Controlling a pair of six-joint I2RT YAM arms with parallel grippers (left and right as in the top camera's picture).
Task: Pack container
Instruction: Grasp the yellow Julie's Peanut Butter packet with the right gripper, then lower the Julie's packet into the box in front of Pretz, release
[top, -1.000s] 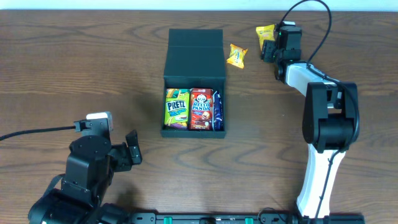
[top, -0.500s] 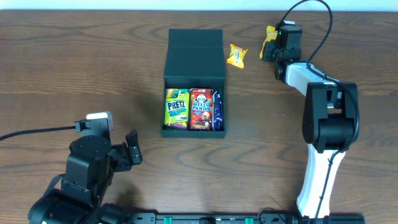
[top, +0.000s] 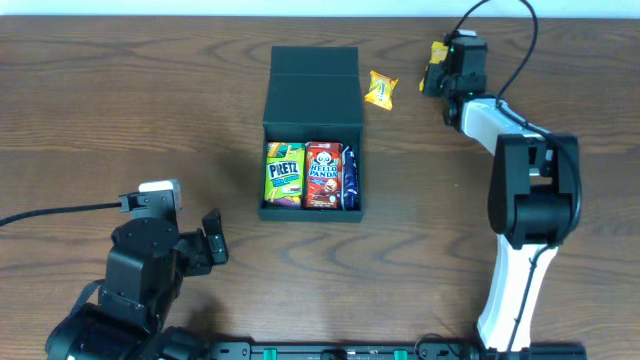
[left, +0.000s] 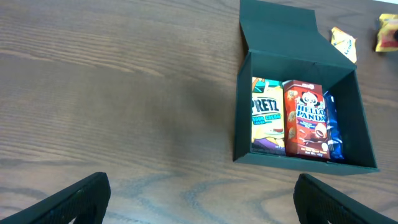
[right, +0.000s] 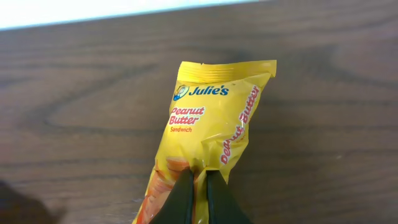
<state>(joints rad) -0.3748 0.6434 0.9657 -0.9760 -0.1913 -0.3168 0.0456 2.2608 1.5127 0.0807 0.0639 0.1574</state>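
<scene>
Fingers (right: 180, 200) of right gripper (right: 198, 179) pinched tight on the yellow Julie's peanut butter packet (right: 211, 118), near the table's (top: 120, 100) far edge. Left gripper (left: 200, 182) gaping wide, holding nothing, near side. Container (top: 310, 213) sits mid-table, lid flipped back, with Pretz box (top: 285, 175), Hello Panda box (top: 323, 175) and a blue packet (top: 349, 178) inside. Second yellow packet (top: 381, 90) lies just right of the lid.

Robotics lab bench: a dark brown wood-grain tabletop (top: 120, 100) carrying a black robot arm (top: 140, 270), a white-and-black robot arm (top: 525, 200) and a trailing black cable (top: 60, 212).
</scene>
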